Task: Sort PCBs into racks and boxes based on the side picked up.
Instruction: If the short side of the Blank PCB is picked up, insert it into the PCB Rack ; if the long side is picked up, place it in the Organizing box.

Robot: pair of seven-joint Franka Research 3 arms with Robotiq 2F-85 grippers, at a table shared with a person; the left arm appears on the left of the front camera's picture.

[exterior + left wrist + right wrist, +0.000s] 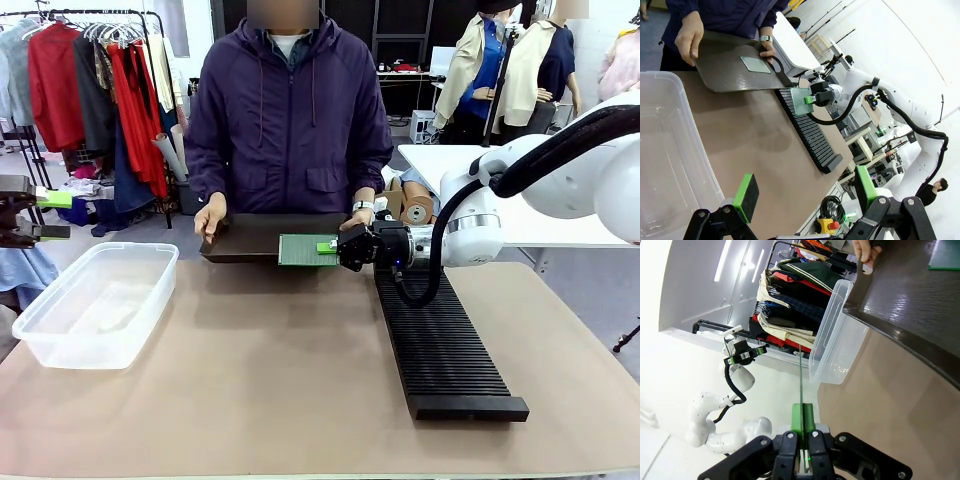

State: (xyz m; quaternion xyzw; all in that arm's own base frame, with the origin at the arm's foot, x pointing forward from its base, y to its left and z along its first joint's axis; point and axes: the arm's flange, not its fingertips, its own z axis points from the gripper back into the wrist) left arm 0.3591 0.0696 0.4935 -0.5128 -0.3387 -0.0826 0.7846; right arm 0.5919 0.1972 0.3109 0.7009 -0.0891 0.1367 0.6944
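Right gripper [330,247]: clamped on one edge of a PCB [306,250]; pads pressed flat against both faces.
PCB position: in the air, roughly level, lighter dotted face up; just beside the near edge of the tray [250,242], near the far end of the rack [440,340].
PCB axis: straight out from the fingertips toward the robot's left; edge-on as a thin line in the right wrist view.
Second PCB [755,64]: flat on the tray.
Tray support: held by the person, one hand [210,216] at each end, at the far side of the table.
Rack: long axis from far side to robot's side, under the right wrist; fine slots crosswise.
Box [95,300]: on the robot's left, well apart from the held PCB.
Left gripper [806,192]: fingers spread wide, nothing between the pads; raised at the far left, beside the box.
Governing relation: rack below and just to the right of the held PCB, within short reach of the right arm; box across the table to the left, nearer the left arm.
Step (judged): PCB off the tray, not yet placed.
Next move (judged), rack case: roll the wrist to stand the PCB on edge, parallel to the cross slots, then lower.
Next move (judged), box case: long carry leftward across the table.
Risk (judged): thin board held by one edge; slight skew likely to miss or jam a fine slot.
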